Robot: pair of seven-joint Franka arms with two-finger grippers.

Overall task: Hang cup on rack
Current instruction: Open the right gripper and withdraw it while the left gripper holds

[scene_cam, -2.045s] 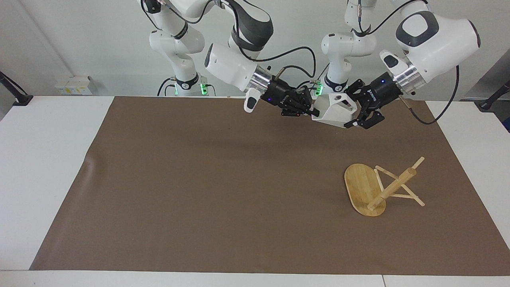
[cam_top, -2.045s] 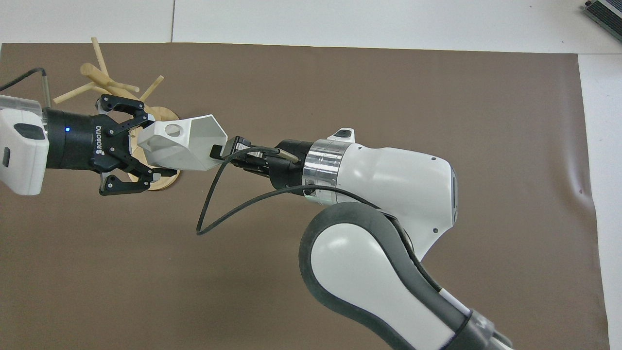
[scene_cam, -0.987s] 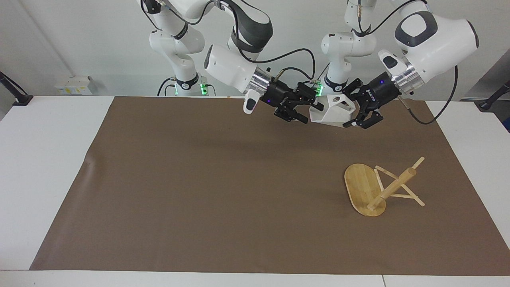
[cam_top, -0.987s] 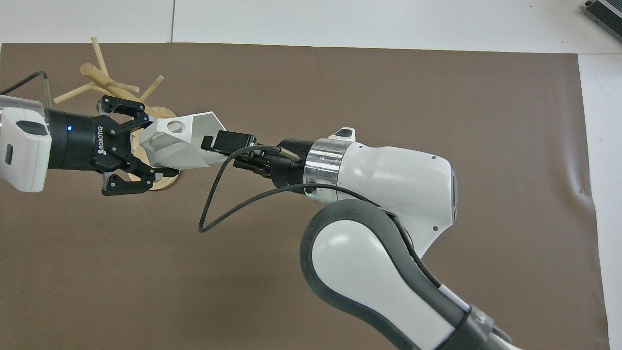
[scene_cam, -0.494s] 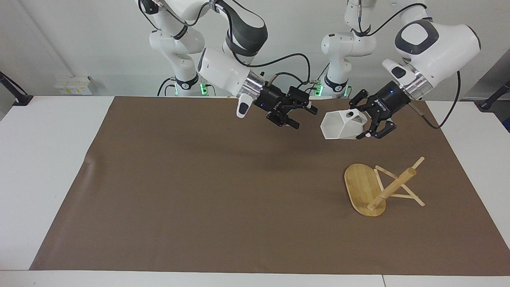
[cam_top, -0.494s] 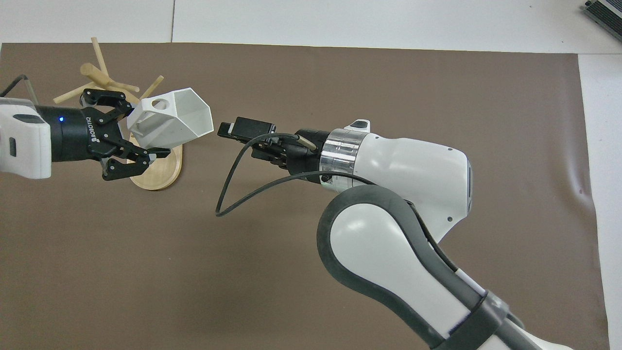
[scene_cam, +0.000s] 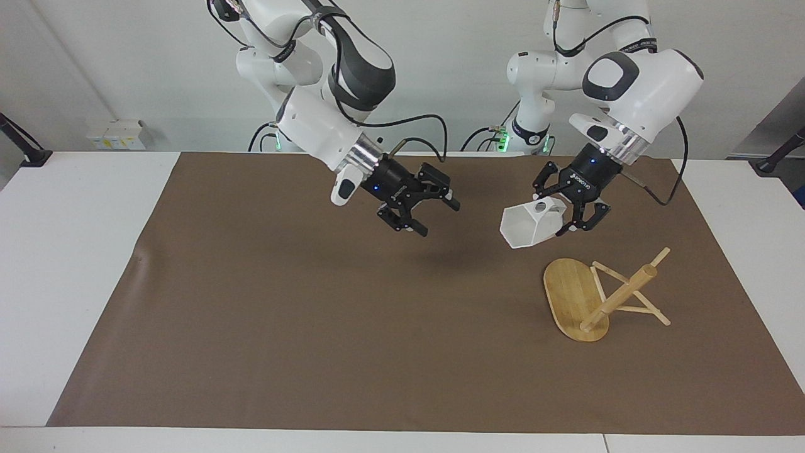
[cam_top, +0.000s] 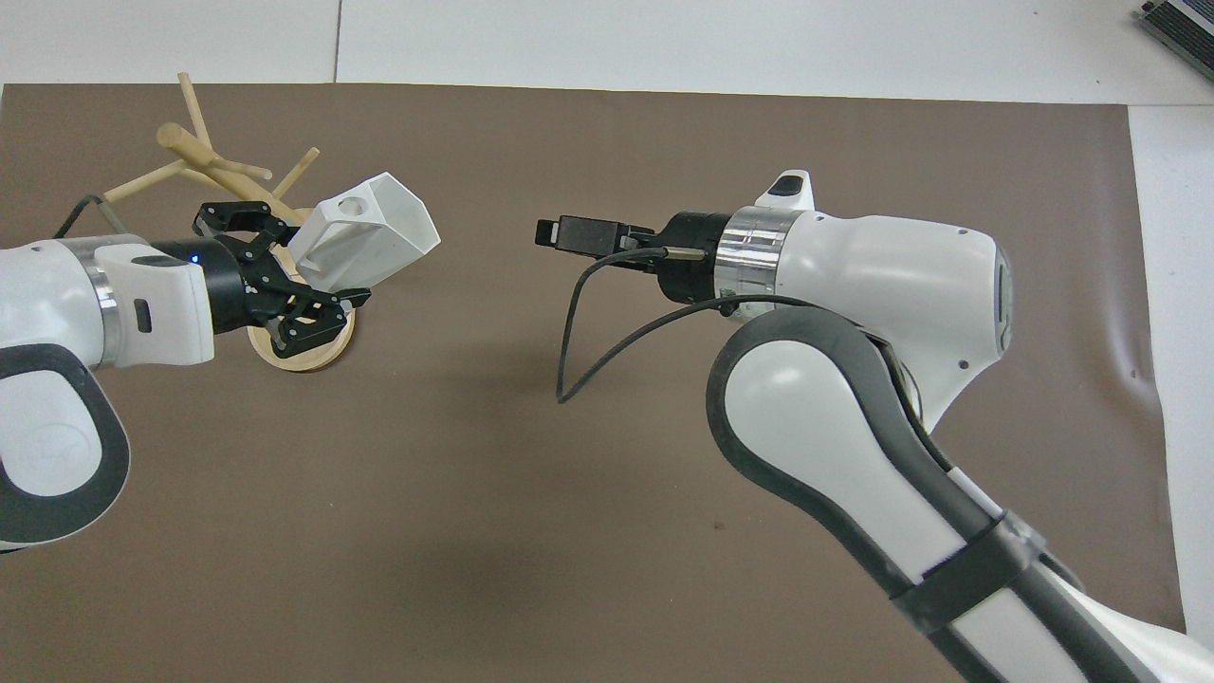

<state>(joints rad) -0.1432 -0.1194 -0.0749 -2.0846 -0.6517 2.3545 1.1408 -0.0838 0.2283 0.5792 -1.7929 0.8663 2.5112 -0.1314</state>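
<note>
**Now: cup held aloft by one arm**

We note the rack (scene_cam: 591,299) tipped over near the worktop edge at the left arm's end. Left gripper (scene_cam: 571,214) clamps the cup (scene_cam: 527,225) by its base, over the mat beside the rack. Right gripper (scene_cam: 429,212) hangs mid-table, fingers spread, empty.

White table (scene_cam: 63,264) – brown mat (scene_cam: 314,314) on top – plain white wall (scene_cam: 126,56).

Matt white cup (scene_cam: 527,226), pale grainy wooden rack (scene_cam: 582,301), smooth matt brown paper-like table cover (scene_cam: 283,314).
</note>
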